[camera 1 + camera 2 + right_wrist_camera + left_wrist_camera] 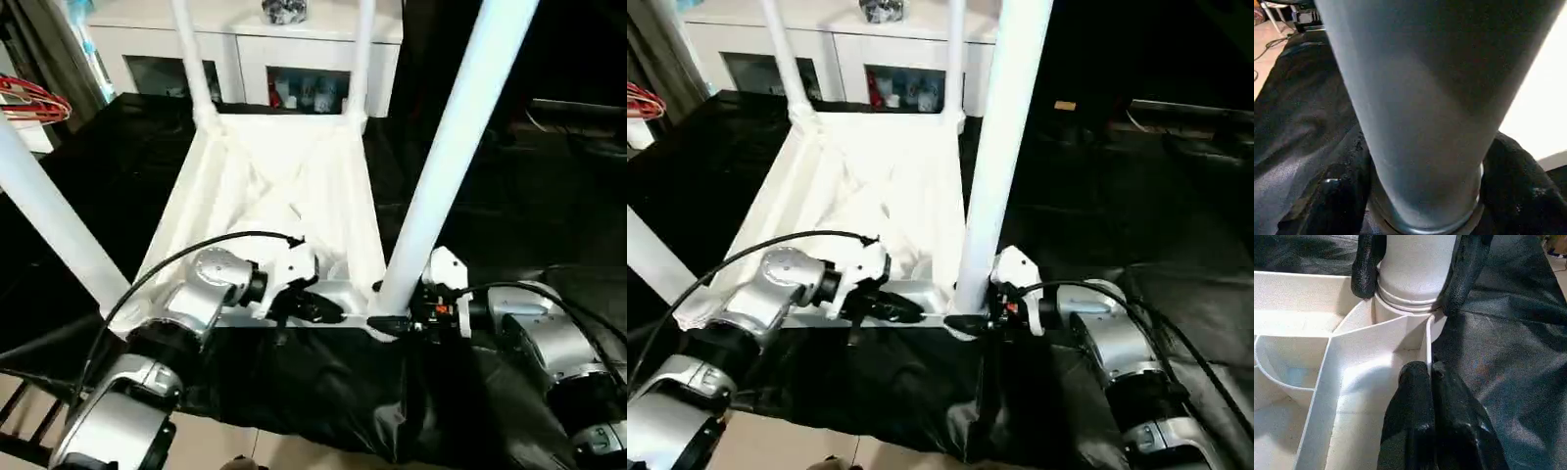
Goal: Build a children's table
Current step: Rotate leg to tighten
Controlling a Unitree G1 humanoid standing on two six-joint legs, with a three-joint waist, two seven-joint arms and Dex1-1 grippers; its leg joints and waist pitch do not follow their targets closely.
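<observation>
Bracing table (274,186) rim w/ my left gripper (1427,377), fingers pressed together. Right gripper (1413,279) straddles leg (446,157) base at socket. Hollow plastic: light, stiff, slick; grab low.

A black sheet (549,206) covers the worktop, wrinkled and hanging in folds over the near edge. Beyond it, against the far side, stands a white cabinet (245,49) with glass-fronted compartments; small colourful items (309,95) sit behind one pane, too small to identify. A dark, glittery object (284,10) rests on the cabinet's top. At the left edge lies a coil of red wire (34,101).
</observation>
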